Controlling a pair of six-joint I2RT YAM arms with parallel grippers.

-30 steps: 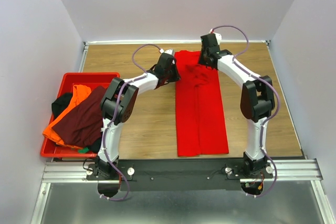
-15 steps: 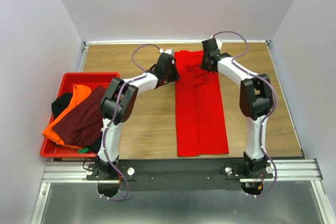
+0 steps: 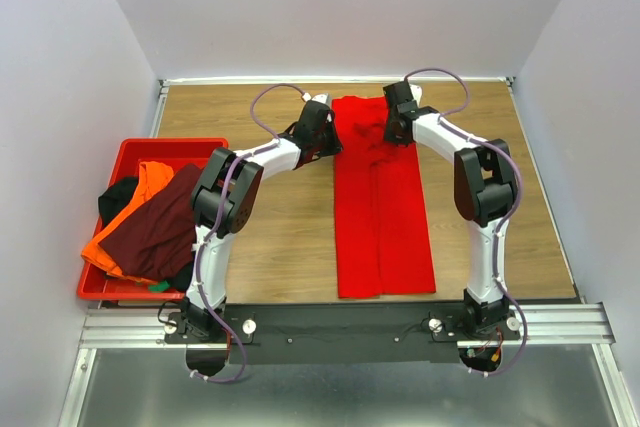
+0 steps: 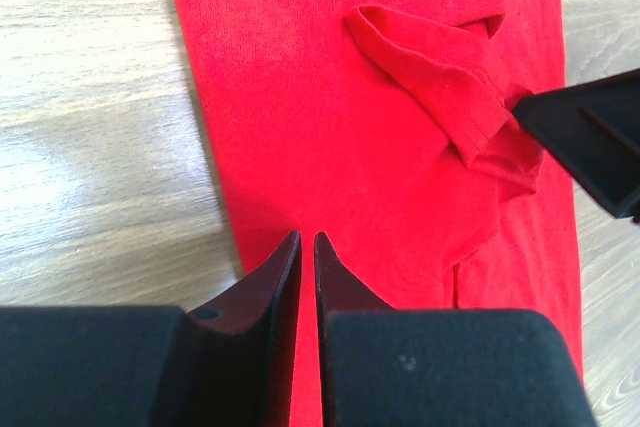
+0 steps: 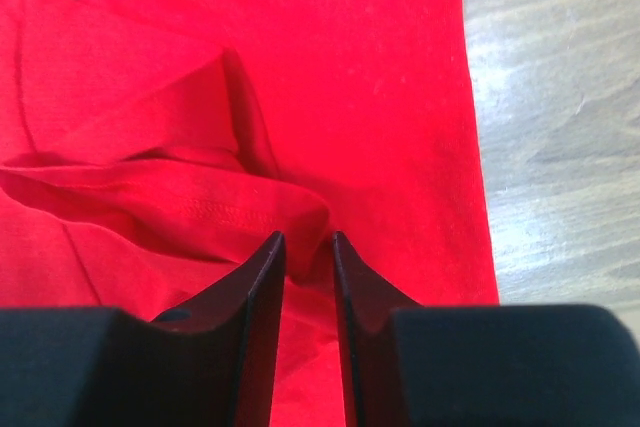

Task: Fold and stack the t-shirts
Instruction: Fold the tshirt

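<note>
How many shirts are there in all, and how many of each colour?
red shirt: 1
orange shirt: 1
maroon shirt: 1
black shirt: 1
green shirt: 1
Total: 5 shirts. The red one lies on the table; the other four are heaped in the red crate.

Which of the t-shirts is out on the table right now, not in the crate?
The bright red t-shirt, lying flat as a long strip on the table. The orange t-shirt, maroon t-shirt, black t-shirt and green t-shirt are heaped in the red crate.
</note>
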